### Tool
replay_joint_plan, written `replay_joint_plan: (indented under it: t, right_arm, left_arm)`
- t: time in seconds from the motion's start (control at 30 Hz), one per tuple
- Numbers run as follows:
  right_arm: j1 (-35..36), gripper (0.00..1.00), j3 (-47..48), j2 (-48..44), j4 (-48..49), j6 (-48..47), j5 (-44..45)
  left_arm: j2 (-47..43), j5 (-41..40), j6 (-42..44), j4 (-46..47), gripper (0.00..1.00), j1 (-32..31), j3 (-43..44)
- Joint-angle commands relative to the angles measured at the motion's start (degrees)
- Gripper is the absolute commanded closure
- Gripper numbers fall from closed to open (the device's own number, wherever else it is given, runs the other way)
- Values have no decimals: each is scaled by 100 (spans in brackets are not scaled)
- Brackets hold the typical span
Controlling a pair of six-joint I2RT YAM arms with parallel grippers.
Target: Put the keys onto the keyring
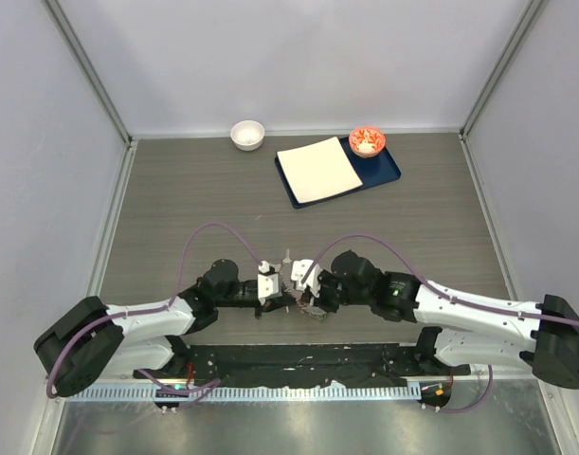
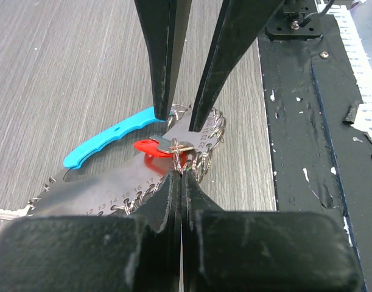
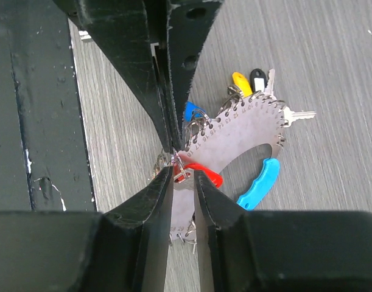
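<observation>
now left gripper (image 2: 181, 176) pinched shut on keyring (image 2: 94, 194) edge; right gripper (image 3: 184, 176) part open around red key (image 3: 207, 175).

The keyring (image 3: 240, 137), keys (image 3: 242, 82) on it, is held up close to the near edge of the table (image 1: 175, 190), between left gripper (image 2: 181, 176) and right gripper (image 3: 184, 176). Far behind, a bowl (image 1: 247, 134); right of it, a tray (image 1: 389, 172) bearing a sheet (image 1: 319, 169) and a dish (image 1: 367, 141).

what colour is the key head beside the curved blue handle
Red; the red plastic key head shows best in the left wrist view.
</observation>
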Motion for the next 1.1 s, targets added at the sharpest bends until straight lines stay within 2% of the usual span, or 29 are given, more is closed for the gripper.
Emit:
replay_joint_plan:
  t: [0.0, 1.07]
  right_arm:
    - [1, 73, -129, -243, 218, 336, 286]
    - [-183, 74, -524, 82, 947, -445, -109]
  left_arm:
    - [-133, -89, 24, 602, 100, -29, -53]
    - [-142, 245, -2, 690, 100, -37, -62]
